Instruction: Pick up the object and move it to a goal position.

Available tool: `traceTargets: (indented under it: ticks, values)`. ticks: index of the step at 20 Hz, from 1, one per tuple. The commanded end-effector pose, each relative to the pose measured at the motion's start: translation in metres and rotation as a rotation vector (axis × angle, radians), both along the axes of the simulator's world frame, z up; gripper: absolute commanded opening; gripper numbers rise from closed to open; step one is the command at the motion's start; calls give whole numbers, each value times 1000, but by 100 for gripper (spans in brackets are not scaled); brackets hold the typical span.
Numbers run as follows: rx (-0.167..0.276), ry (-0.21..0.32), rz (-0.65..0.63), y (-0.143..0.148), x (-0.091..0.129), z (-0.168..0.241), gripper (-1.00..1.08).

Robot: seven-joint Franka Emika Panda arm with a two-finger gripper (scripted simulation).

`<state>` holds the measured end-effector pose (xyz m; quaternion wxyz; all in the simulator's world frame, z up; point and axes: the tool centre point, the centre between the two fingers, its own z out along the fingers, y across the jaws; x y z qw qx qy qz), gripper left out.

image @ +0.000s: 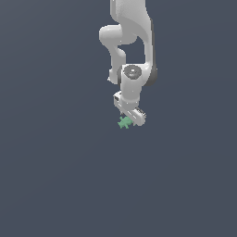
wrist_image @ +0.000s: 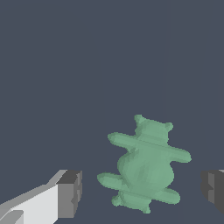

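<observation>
1. Object [image: 124,122]: a small mint-green piece with short prongs jutting from a rounded body, lying on the dark grey floor [image: 55,185].
2. Seen from the wrist, the object [wrist_image: 144,166] shows two crossbars, one near each end of a bulging middle, and two small nubs on each end.
3. Gripper [image: 131,118]: white, pointing down from the arm [image: 132,41], directly over the object and very close to it; in the exterior view the object sticks out on that view's left of the fingertips.
4. Jaws are spread wide. In the wrist view one dark pad [wrist_image: 70,192] stands on one side of the object and the other at the opposite frame edge, with clear gaps to the object on both sides.
5. Neither pad touches the object; nothing is being pinched.
6. Whether the fingertips reach the floor cannot be told.
</observation>
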<state>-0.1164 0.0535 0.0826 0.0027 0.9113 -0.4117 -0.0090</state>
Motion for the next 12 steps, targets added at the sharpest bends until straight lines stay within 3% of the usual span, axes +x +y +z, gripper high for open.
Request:
traceTargets:
  ticks: [1, 12]
  values:
    - [-1, -5, -65, 1, -7, -4, 100]
    - [-5, -16, -238, 2, -25, -13, 100]
